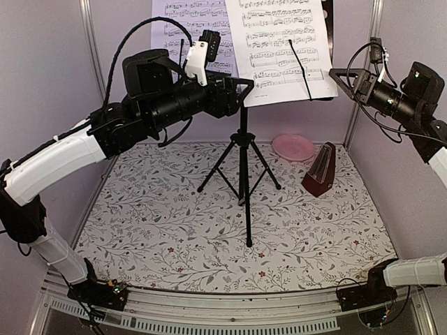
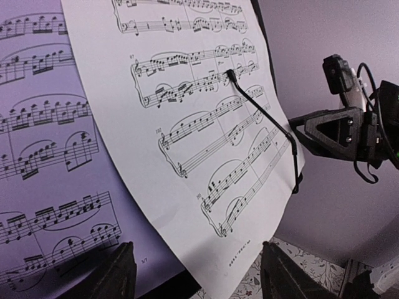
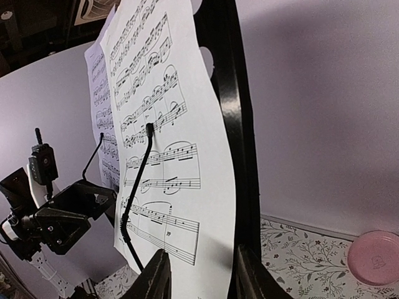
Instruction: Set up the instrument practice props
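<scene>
Ideally, the right page (image 1: 279, 49) should be nudged square on the music stand (image 1: 243, 160); the left gripper (image 2: 198, 277) and right gripper (image 3: 199, 274) are both seen spread.

Three cameras, one music stand between them.

The top external camera looked down from above and behind the arm bases over the whole table (image 1: 174, 230), taking in the music stand (image 1: 243, 160), the metronome (image 1: 320, 171) and the pink plate (image 1: 293, 147) near the far side. The left wrist camera sat close to the sheet-music pages (image 2: 187, 156), looking up over its own fingers (image 2: 118, 277), and caught the right gripper (image 2: 296, 129) beside the right page's edge. The right wrist camera faced back along that same page, very near the stand's black rim, and caught the left gripper (image 3: 106, 196). All three views shared the right page and its wire holder (image 1: 300, 68).
</scene>
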